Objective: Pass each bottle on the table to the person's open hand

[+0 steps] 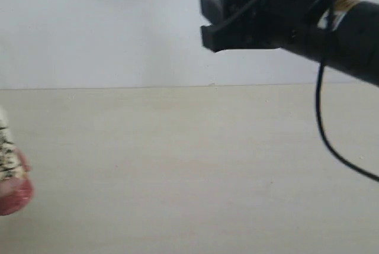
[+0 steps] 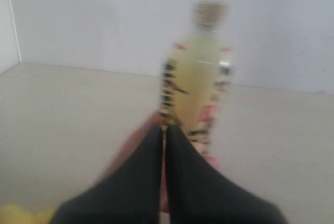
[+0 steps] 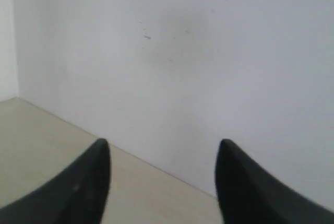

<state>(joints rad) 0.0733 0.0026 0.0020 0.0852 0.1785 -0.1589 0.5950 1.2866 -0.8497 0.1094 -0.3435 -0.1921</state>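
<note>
The yellow-labelled bottle point(image 2: 195, 78) with black characters and a pale cap shows blurred in the left wrist view, just beyond my left gripper point(image 2: 164, 129). That gripper's black fingers are pressed together and do not enclose the bottle. In the exterior view only the bottle's label and red base point(image 1: 9, 180) show at the left edge, above the table point(image 1: 189, 177). My right gripper point(image 1: 206, 22) hangs high at the upper right, open and empty point(image 3: 164, 145). The two clear bottles are out of view. No hand shows clearly; a reddish blur point(image 2: 130, 148) lies beside the bottle's base.
A plain white wall point(image 1: 106, 29) stands behind the table. A yellow patch point(image 2: 15, 216) sits at the corner of the left wrist view. A black cable point(image 1: 323, 124) hangs from the right arm.
</note>
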